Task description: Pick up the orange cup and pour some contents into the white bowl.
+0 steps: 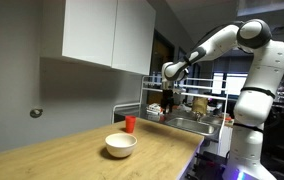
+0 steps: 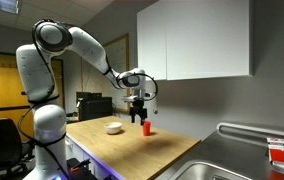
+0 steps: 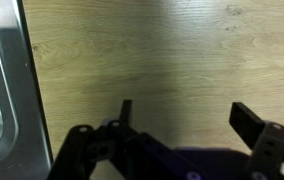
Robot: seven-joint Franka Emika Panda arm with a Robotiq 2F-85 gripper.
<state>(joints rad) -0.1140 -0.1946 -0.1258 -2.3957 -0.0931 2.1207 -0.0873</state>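
Two task items stand on the wooden worktop (image 1: 72, 150), both upright and apart from each other. The orange cup (image 1: 130, 123) sits close to the worktop's back edge, by the grey wall; an exterior view confirms it (image 2: 147, 127) near that wall-side edge. The white bowl (image 1: 121, 146) rests near the cup, further in from the back edge and towards the front edge; it appears likewise in an exterior view (image 2: 113, 127). Contents of cup and bowl cannot be made out at this picture size. The gripper (image 1: 168, 108) hangs in the air above the worktop, pointing down, touching neither item. In an exterior view the gripper (image 2: 139, 116) appears above the cup and just to one side of it, with a clear gap between. In the wrist view the gripper (image 3: 187, 120) has its jaws spread wide with nothing between them, and only bare wood shows beneath; neither cup nor bowl appears in that view. The metal rim of the sink (image 3: 7, 80) runs along one side of the wrist view, so the gripper is over the part of the worktop near the sink-end edge. The sink (image 1: 194, 123) adjoins that end of the worktop, and white wall cabinets (image 1: 107, 35) hang above the back edge.
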